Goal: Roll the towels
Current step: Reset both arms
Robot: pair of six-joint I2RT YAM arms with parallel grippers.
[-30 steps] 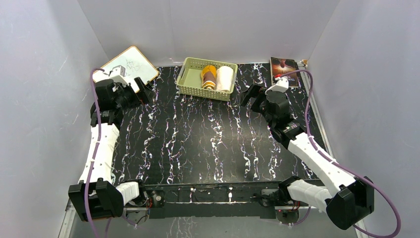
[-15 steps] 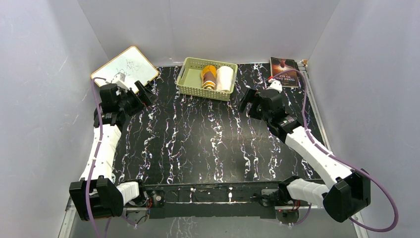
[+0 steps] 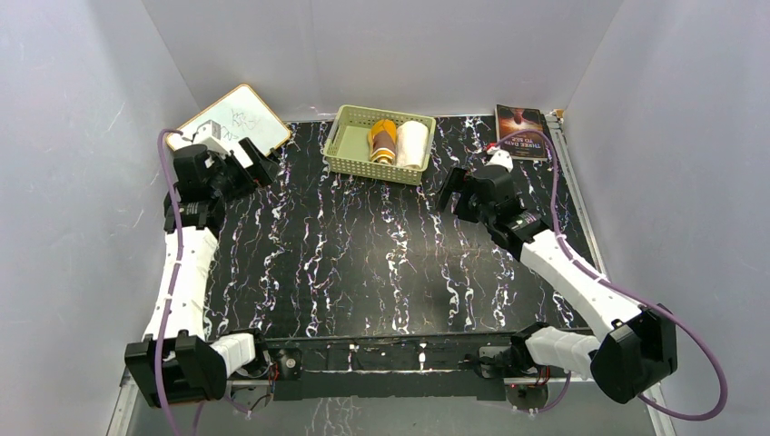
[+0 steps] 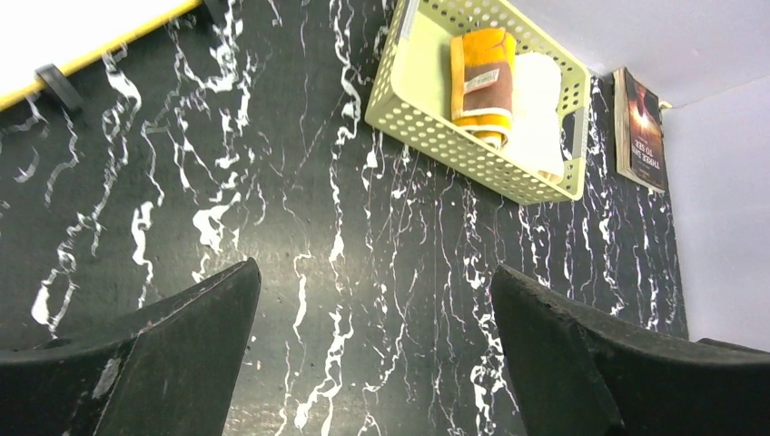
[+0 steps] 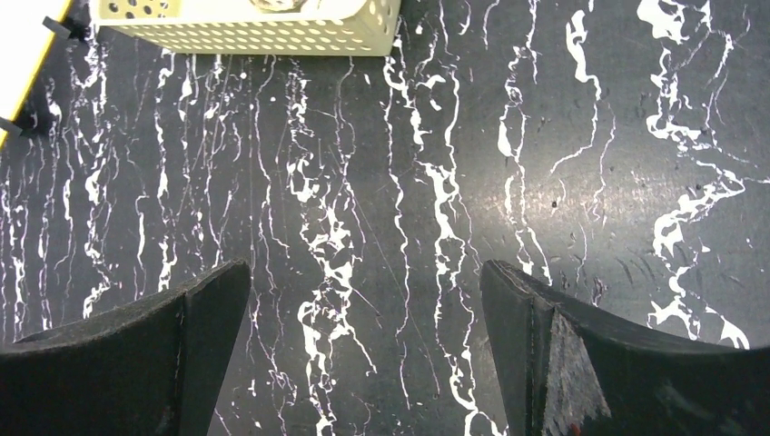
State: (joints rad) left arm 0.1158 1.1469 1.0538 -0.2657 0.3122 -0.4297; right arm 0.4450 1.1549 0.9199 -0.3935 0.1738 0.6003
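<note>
Both towels lie rolled side by side in the pale green basket point(image 3: 345, 153) at the back centre. The brown towel with its yellow-orange side point(image 3: 382, 140) is on the left and the white towel point(image 3: 412, 143) on the right. The left wrist view shows the brown towel point(image 4: 481, 82) and the white towel point(image 4: 536, 113) inside the basket point(image 4: 436, 136). My left gripper point(image 3: 259, 163) hovers open at the back left, well left of the basket, with nothing between its fingers point(image 4: 374, 268). My right gripper point(image 3: 454, 189) hangs open and empty point(image 5: 365, 265) over the table, to the basket's front right.
A whiteboard point(image 3: 232, 118) leans at the back left corner, close behind my left gripper. A dark book point(image 3: 521, 130) lies at the back right. The basket's perforated wall point(image 5: 245, 36) crosses the top of the right wrist view. Grey walls enclose the black marbled table point(image 3: 363, 254).
My right gripper has drifted a little toward the near side, away from the book. My left gripper shifted only slightly near the whiteboard. Both stayed open.
</note>
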